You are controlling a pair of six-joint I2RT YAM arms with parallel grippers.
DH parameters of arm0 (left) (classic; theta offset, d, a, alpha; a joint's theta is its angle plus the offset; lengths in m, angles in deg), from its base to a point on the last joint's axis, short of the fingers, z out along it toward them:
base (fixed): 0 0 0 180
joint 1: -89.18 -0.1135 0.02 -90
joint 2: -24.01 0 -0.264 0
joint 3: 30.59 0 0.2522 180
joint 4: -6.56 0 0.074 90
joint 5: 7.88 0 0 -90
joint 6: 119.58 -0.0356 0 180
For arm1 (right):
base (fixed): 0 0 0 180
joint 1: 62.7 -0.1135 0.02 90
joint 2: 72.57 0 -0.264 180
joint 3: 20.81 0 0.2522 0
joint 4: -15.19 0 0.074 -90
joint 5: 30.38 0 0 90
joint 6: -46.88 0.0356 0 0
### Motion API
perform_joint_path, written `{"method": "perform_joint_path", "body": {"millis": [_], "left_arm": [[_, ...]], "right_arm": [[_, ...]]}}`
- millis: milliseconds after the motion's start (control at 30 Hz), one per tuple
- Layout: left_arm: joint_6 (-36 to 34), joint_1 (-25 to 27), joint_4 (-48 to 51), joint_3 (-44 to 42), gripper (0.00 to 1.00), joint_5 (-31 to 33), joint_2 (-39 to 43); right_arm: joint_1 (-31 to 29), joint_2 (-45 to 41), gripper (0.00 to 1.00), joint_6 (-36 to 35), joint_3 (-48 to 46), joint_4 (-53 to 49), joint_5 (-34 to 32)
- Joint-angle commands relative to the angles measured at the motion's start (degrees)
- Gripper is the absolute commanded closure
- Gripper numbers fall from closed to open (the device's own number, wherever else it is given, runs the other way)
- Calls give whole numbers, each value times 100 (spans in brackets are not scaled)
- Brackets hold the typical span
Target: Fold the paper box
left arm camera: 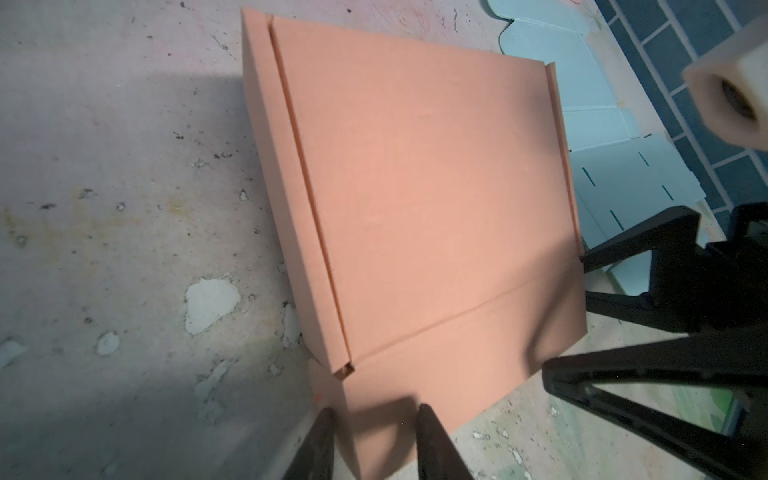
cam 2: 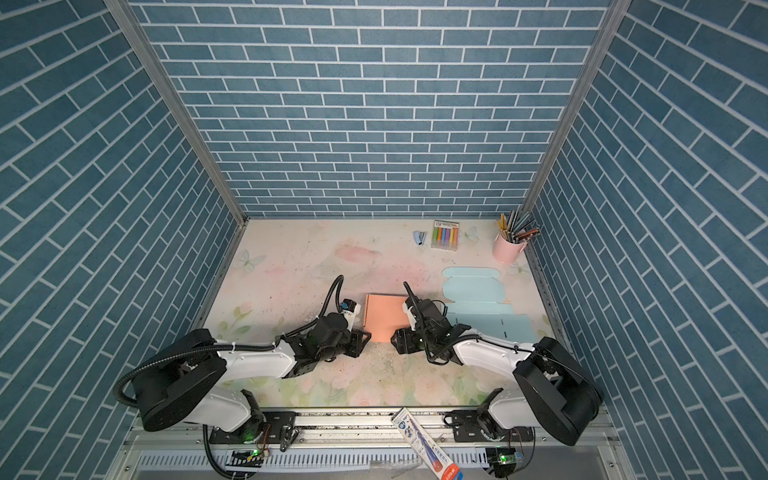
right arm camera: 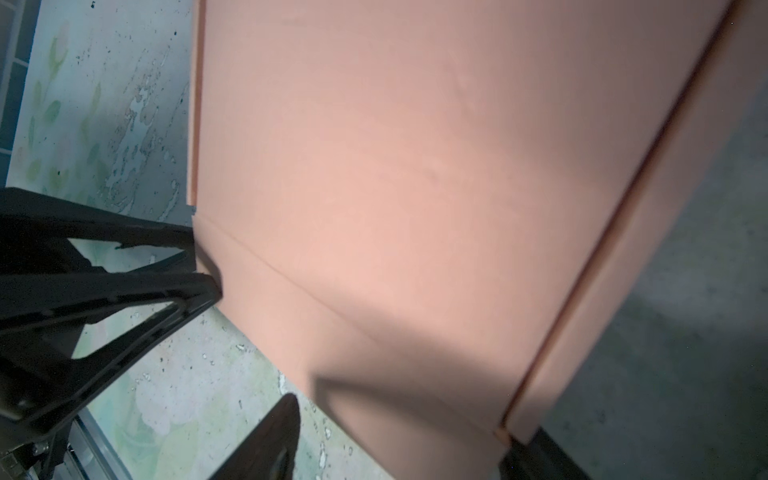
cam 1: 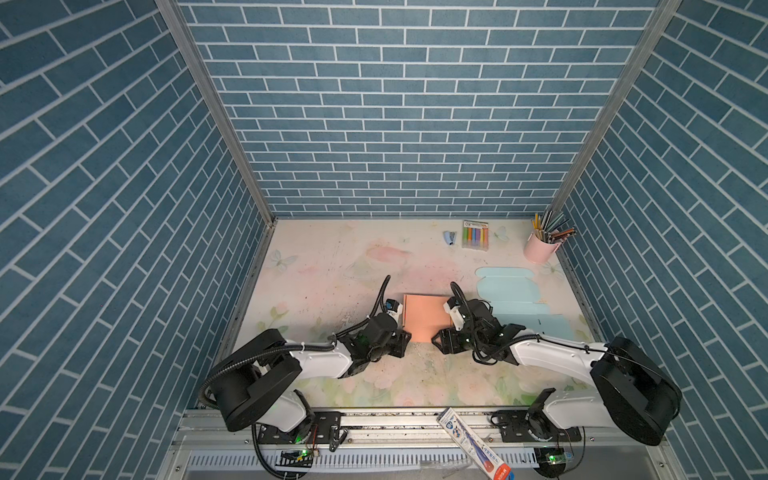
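The paper box is salmon-orange and lies flat mid-table with its lid folded down and a front flap creased toward the near edge. My left gripper sits at the box's near left corner. In the left wrist view its fingers stand apart, and the left gripper has the flap's corner between them. My right gripper is at the near right corner. The right gripper is open wide and straddles the corner of the box.
Flat light-blue cardboard sheets lie right of the box, partly under the right arm. At the back right stand a pink cup of pencils, a marker pack and a small blue stapler. A printed tube rests on the front rail.
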Motion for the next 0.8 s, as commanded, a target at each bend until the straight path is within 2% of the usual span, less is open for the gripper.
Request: {"method": "perform_joint_path", "body": {"millis": [0, 333, 767], "left_arm": [[0, -10, -71, 82, 66, 11, 119], [168, -10, -389, 23, 69, -237, 179], [150, -161, -408, -70, 71, -221, 6]], "right_arm": [[-84, -134, 28, -21, 161, -120, -105], [-322, -161, 28, 79, 240, -112, -176], [-381, -178, 28, 113, 170, -109, -221]]}}
